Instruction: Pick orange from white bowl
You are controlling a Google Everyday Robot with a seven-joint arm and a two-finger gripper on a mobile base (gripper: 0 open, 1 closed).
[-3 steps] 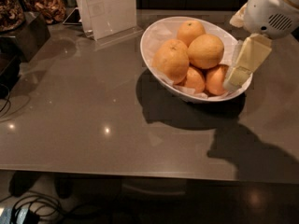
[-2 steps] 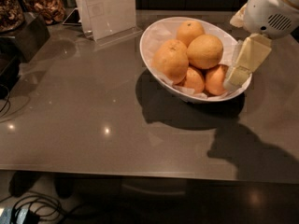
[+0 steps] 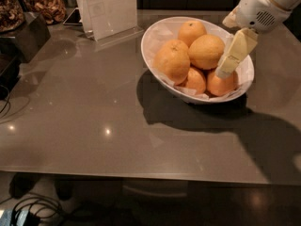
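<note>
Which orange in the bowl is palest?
The big oval orange in the middle of the white bowl, just left of the gripper. The big neighbour on its left is deeper orange with a stem dimple; the other oranges are smaller.

The arm's rounded white wrist (image 3: pixel 263 6), with a vent grille on its side, is occupying the upper right corner of the view, while the pale yellow end effector (image 3: pixel 226 68) is hanging just beneath it, slanting down toward the view's left, tip lowest.
</note>
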